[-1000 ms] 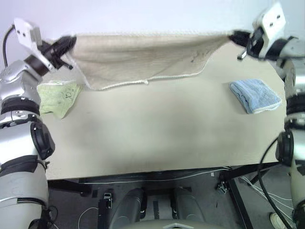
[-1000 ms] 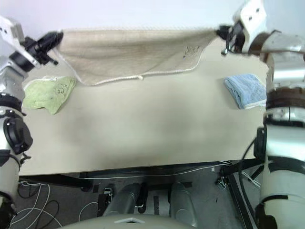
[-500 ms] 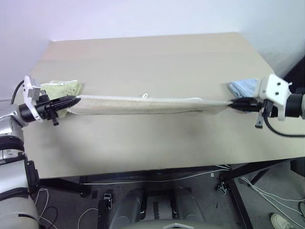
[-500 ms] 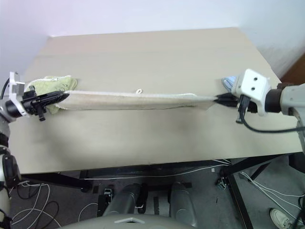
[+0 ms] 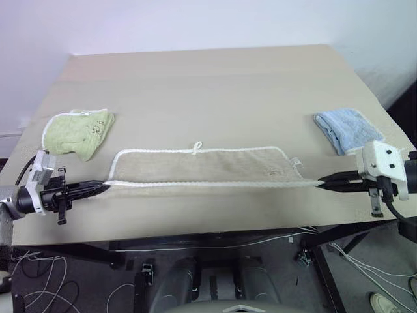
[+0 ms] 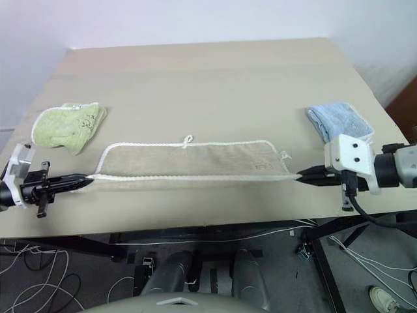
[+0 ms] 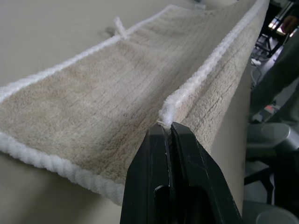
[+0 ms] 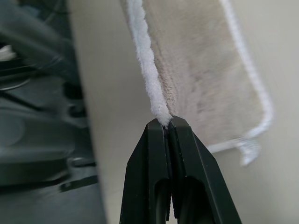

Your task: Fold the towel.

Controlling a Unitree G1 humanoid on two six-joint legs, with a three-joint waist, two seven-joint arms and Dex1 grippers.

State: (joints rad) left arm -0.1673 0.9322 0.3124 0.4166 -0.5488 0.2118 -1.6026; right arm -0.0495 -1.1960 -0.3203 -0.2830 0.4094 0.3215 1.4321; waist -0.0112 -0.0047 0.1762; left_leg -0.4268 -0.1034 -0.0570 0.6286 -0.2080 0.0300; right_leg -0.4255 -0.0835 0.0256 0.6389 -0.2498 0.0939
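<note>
Left eye view, towel: the far part of the beige towel [image 5: 202, 167] lies across the near part of the tabletop [image 5: 208, 85], its white corded edging [image 5: 215, 184] held up and pulled straight along the near side.
Left eye view, left gripper: the left gripper [image 5: 104, 188] is low at the near left of the tabletop, jaws shut on the towel's left corner.
Left eye view, right gripper: the right gripper [image 5: 322, 183] is at the near right, jaws shut on the towel's right corner.
Left eye view, other cloths: a light-green folded towel [image 5: 78, 132] lies beyond the left end of the beige towel; a light-blue folded towel [image 5: 348, 129] lies beyond the right end, both apart from it.
Right eye view, details: a small white hanging loop [image 6: 187, 140] sticks out from the far edge near the middle, and a small dark embroidered mark [image 6: 262, 166] sits near the right end.
Left wrist view, grip: the black fingers [image 7: 187, 172] are pressed together on the corded corner; the held edge stretches away taut, the far part lies on the tabletop.
Right wrist view, grip: the black fingers [image 8: 149, 172] pinch the end of the white cord, and the beige pile runs away from them along the tabletop edge.
</note>
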